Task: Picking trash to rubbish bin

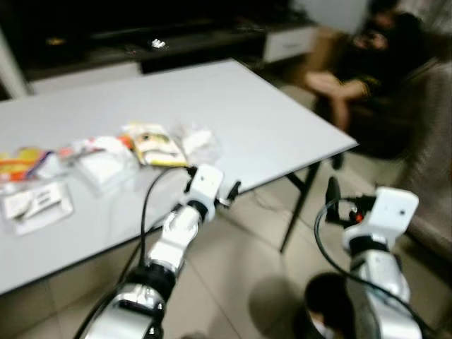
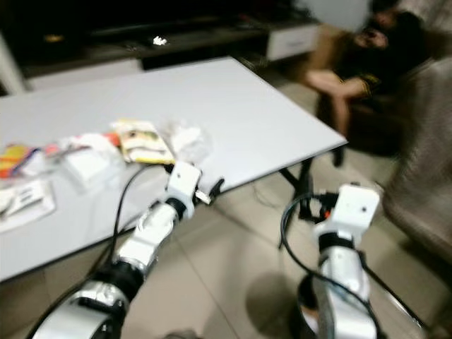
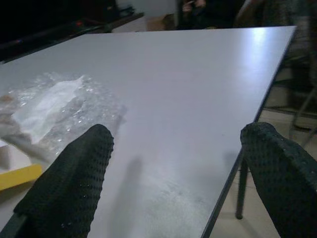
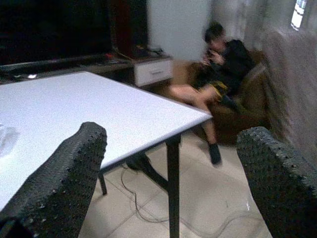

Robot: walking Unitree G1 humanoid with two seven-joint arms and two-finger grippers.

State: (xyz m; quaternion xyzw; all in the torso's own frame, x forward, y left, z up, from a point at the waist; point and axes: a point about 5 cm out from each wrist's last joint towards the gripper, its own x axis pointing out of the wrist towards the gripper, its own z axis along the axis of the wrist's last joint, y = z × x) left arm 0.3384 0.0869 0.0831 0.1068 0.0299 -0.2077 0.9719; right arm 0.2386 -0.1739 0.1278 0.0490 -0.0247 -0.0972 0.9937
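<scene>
Trash lies on the white table [image 1: 268, 120]: a clear crumpled plastic wrapper [image 1: 199, 141], a yellow and white packet [image 1: 155, 147], white packets [image 1: 106, 164] and colourful wrappers [image 1: 25, 162] further left. My left gripper [image 1: 212, 182] is open at the table's front edge, just short of the clear wrapper [image 3: 54, 106]; nothing is between its fingers [image 3: 74, 183]. To the right of the table, my right gripper [image 1: 339, 201] stands open and empty above a dark rubbish bin [image 1: 326, 302] on the floor.
A person [image 1: 367, 63] sits on a brown sofa at the back right. A dark TV unit [image 1: 176, 42] runs behind the table. The table's black leg [image 1: 300, 201] and a floor cable [image 4: 148, 213] lie between my arms. Tiled floor stretches below the table.
</scene>
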